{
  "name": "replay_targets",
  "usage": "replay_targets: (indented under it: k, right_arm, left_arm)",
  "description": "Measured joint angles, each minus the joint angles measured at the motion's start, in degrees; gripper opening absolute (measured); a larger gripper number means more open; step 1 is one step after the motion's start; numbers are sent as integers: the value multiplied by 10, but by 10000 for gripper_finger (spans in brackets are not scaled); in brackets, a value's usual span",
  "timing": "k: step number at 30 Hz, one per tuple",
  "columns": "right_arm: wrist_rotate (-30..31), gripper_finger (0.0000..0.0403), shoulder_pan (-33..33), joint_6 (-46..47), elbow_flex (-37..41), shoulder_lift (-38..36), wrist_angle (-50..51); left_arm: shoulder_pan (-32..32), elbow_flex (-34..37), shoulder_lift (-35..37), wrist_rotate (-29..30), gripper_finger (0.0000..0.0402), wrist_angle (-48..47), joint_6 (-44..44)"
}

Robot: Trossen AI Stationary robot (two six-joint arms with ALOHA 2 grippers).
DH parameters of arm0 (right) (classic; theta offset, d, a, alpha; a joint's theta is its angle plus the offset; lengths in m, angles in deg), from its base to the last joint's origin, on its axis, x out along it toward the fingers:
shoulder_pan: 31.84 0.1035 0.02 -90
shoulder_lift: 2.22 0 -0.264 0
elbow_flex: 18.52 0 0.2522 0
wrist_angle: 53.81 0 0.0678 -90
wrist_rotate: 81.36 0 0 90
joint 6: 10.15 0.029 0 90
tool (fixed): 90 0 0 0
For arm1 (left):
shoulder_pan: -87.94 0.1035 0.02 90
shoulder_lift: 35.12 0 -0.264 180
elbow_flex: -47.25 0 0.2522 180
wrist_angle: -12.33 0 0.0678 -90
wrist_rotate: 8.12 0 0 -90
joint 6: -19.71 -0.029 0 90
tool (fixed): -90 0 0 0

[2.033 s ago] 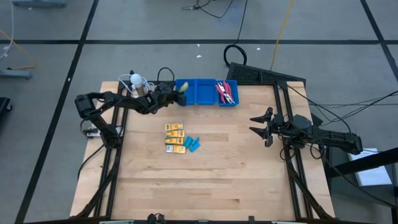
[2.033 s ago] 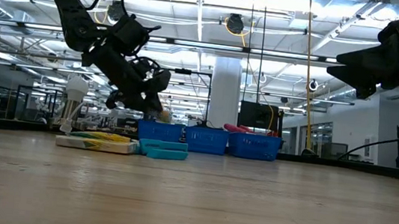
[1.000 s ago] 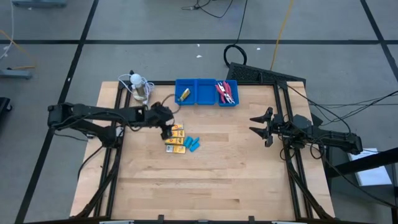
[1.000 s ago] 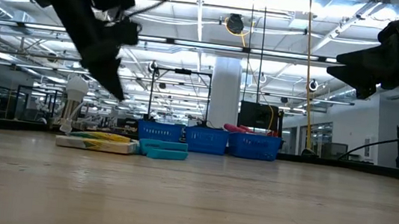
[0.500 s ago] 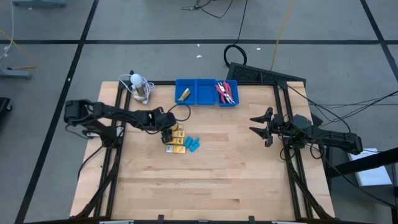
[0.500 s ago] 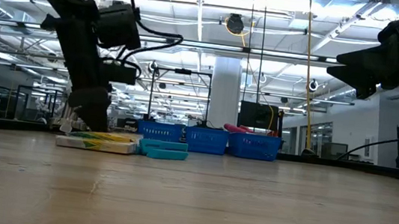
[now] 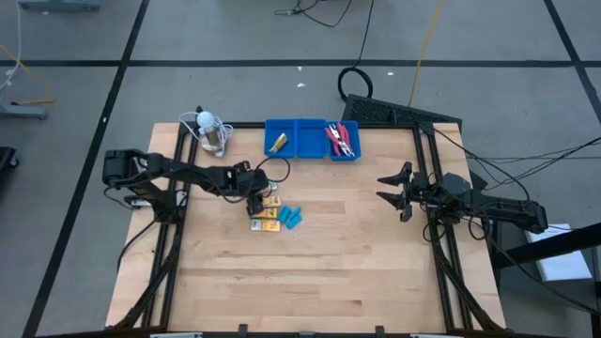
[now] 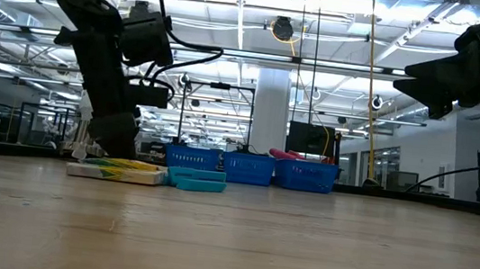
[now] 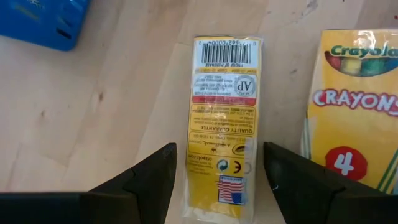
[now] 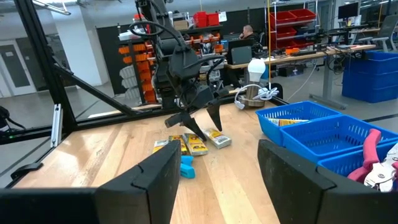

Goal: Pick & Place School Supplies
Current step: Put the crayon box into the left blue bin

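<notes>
Several yellow-orange crayon packets (image 7: pixel 267 214) lie flat on the wooden table, with small light-blue pieces (image 7: pixel 292 218) beside them. My left gripper (image 7: pixel 255 195) stands low over the farthest packet (image 9: pixel 225 93), pointing steeply down. It is open, one finger on either side of the packet's long edges, touching nothing. A second packet (image 9: pixel 357 106) lies alongside. The blue tray (image 7: pixel 311 139) at the far edge holds one yellow packet (image 7: pixel 278 143) in its left compartment and a red-handled tool (image 7: pixel 342 141) in its right. My right gripper (image 7: pixel 394 188) waits open, level, at the table's right side.
A white round object with a coiled cable (image 7: pixel 208 130) stands at the table's far left corner, behind my left arm. Bare wood stretches from the packets to the near edge (image 7: pixel 310 291). Black frame rails (image 7: pixel 441 253) run along both sides of the table.
My left gripper has come down toward the packets and tipped to point more steeply at the table, then settled with its fingers astride the farthest packet. The farthest packet has shifted a little away from the others; the other packets and the blue pieces have stayed where they were.
</notes>
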State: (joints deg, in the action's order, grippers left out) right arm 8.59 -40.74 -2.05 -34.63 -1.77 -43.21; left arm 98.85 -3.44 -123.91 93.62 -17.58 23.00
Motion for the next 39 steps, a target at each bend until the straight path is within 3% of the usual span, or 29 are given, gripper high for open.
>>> replay_targets:
  k: [8,15,23,30,39]
  right_arm:
    - [0,205,0,0,0,0,0]
    - [0,206,0,0,0,0,0]
    - [0,207,0,0,0,0,0]
    - [0,204,0,0,0,0,0]
    - [0,207,0,0,0,0,0]
  left_arm:
    - [39,1,0,-46,242,-2,6]
    - [79,1,-1,-108,189,-2,10]
    - [81,1,-1,-104,137,6,10]
    - [82,-1,13,-100,145,24,35]
    - [82,-41,85,-77,146,29,107]
